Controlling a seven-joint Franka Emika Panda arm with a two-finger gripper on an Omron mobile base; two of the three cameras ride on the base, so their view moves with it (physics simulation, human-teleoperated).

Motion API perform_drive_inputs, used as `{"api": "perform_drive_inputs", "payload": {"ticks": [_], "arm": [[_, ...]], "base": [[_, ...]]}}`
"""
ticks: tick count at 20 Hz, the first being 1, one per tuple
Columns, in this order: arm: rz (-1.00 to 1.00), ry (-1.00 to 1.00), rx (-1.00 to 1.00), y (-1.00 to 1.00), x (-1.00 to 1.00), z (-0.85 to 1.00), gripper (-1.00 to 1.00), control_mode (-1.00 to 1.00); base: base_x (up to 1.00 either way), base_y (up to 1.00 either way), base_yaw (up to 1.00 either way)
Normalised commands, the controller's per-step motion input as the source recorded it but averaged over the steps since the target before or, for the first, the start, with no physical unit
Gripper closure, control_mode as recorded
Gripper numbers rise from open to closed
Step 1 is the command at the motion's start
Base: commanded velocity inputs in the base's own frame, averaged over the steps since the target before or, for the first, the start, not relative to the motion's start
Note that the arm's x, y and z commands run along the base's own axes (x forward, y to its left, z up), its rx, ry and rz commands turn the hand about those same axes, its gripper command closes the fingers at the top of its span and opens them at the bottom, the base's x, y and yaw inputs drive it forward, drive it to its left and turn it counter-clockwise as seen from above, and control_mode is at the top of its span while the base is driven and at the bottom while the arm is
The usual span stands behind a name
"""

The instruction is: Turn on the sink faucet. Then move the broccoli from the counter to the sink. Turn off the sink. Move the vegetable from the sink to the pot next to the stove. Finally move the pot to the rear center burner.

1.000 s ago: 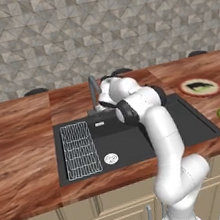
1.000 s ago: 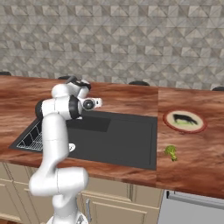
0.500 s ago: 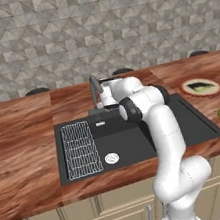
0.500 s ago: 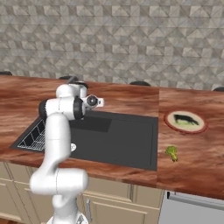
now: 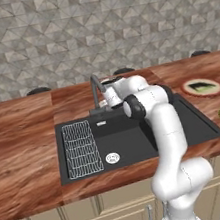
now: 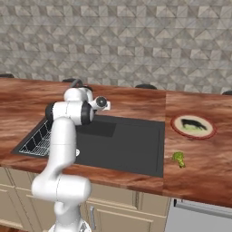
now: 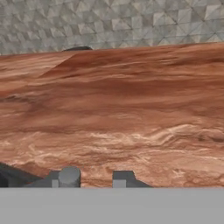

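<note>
While the white arm reaches over the black sink (image 5: pixel 137 138), its hand (image 7: pixel 92 179) sits by the dark curved faucet (image 5: pixel 97 91), fingers slightly parted, gripping nothing. Small green broccoli (image 6: pixel 179 158) lies on the reddish wood surface (image 6: pixel 199 167), right of the sink.

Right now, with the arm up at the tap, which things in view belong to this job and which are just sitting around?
For the job:
- faucet, gripper beside it
- sink
- broccoli, on the counter right of the sink

Just lying about:
- plate with something dark on it, behind the broccoli
- wire rack in the sink's left side
</note>
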Motion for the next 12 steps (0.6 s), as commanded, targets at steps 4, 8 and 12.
{"api": "perform_drive_inputs", "payload": {"ticks": [4, 8, 12], "arm": [[0.0, 0.06, 0.12, -0.88, -0.08, -1.0, 1.0, -1.0], [-0.01, 0.05, 0.14, -0.92, -0.15, -1.0, 1.0, -1.0], [-0.01, 0.08, 0.14, -0.9, -0.16, -1.0, 1.0, -1.0]], "base": [[0.0, 0.0, 0.0], [0.0, 0.0, 0.0], [0.0, 0.0, 0.0]]}}
